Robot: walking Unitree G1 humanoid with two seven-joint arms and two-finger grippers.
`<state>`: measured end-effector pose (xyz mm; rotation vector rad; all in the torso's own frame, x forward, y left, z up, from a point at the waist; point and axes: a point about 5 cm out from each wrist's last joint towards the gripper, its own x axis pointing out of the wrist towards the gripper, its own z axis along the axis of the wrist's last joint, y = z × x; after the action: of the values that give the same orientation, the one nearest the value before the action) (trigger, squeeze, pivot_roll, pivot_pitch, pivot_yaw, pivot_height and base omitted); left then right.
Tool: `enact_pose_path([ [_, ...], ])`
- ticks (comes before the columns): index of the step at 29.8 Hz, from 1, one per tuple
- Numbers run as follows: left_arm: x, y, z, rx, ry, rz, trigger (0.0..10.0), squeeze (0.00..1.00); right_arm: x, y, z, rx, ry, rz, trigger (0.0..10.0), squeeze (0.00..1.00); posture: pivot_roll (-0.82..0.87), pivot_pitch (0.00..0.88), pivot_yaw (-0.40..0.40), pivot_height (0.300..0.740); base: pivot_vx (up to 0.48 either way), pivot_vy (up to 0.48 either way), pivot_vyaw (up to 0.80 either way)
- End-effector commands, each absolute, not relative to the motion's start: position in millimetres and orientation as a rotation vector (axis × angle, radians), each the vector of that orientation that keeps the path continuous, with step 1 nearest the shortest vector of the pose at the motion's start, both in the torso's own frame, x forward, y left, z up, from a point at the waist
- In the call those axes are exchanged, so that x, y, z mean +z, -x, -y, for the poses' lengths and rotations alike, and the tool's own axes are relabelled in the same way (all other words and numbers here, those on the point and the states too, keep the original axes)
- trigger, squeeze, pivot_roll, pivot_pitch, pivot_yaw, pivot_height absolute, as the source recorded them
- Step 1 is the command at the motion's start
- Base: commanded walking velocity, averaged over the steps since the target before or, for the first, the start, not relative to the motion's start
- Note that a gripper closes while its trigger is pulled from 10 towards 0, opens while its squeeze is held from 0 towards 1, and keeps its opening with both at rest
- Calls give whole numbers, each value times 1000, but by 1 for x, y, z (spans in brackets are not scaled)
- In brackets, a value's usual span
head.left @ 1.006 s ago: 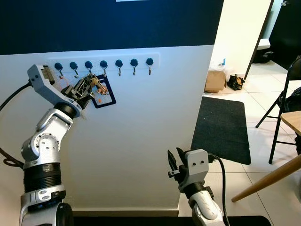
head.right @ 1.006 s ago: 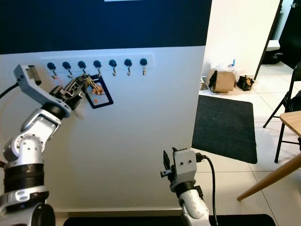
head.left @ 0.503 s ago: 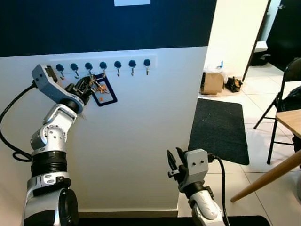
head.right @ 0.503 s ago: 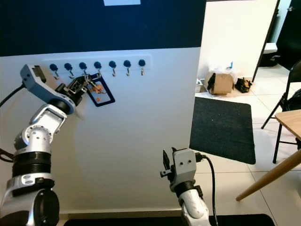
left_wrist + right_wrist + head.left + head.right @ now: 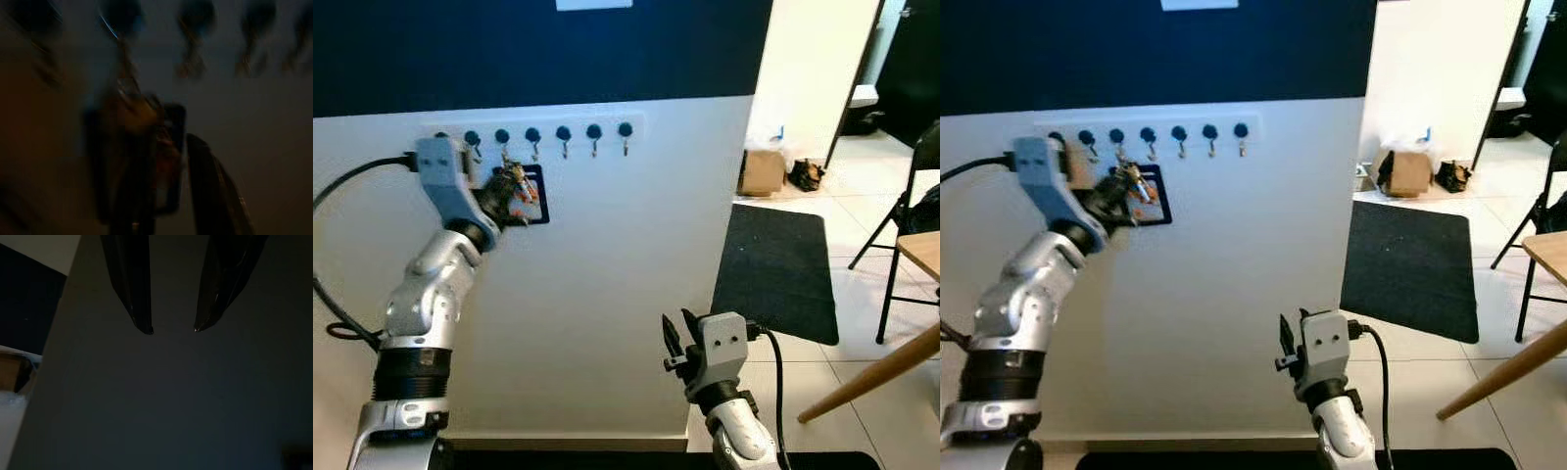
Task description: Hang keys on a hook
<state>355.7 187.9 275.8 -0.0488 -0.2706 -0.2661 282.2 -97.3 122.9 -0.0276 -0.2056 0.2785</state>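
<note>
Left gripper [image 5: 509,191] open around keys [image 5: 517,186] | hook [image 5: 503,144] just above, slightly left | bunch hangs vertical | right gripper [image 5: 674,338] parted, low, idle

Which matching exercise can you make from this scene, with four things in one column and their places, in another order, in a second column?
1. keys
2. right gripper
3. black mat
4. cardboard box

a. low, in front of the white wall
b. on the tiled floor past the wall's corner
c. at the left gripper, under the row of hooks
d. on the floor in the far room

Pairs: 1-c, 2-a, 3-b, 4-d
</note>
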Motion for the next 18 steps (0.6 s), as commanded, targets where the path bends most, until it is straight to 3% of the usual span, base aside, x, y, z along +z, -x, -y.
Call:
enact_pose_path([
  [1, 282, -349, -191, -235, -55, 313, 10000, 1000, 116, -280, 95, 284, 29, 175, 10000, 0, 27, 134, 89, 740, 0, 0, 0],
  [2, 282, -349, -191, -235, -55, 313, 10000, 1000, 116, -280, 95, 284, 29, 175, 10000, 0, 27, 134, 89, 740, 0, 0, 0],
  [3, 282, -348, -192, -229, -71, 318, 10000, 835, 116, -280, 95, 283, 29, 175, 10000, 0, 29, 137, 91, 740, 0, 0, 0],
  [4, 281, -345, -192, -215, -81, 333, 10000, 0, 116, -279, 95, 282, 28, 174, 10000, 0, 30, 139, 94, 740, 0, 0, 0],
  [10, 264, -325, -193, -167, -194, 346, 10000, 0, 113, -276, 96, 279, 27, 166, 10000, 0, 38, 150, 100, 740, 0, 0, 0],
  [18, 213, -299, -181, -214, -279, 200, 10000, 0, 109, -274, 95, 283, 29, 151, 10000, 0, 54, 154, 101, 740, 0, 0, 0],
])
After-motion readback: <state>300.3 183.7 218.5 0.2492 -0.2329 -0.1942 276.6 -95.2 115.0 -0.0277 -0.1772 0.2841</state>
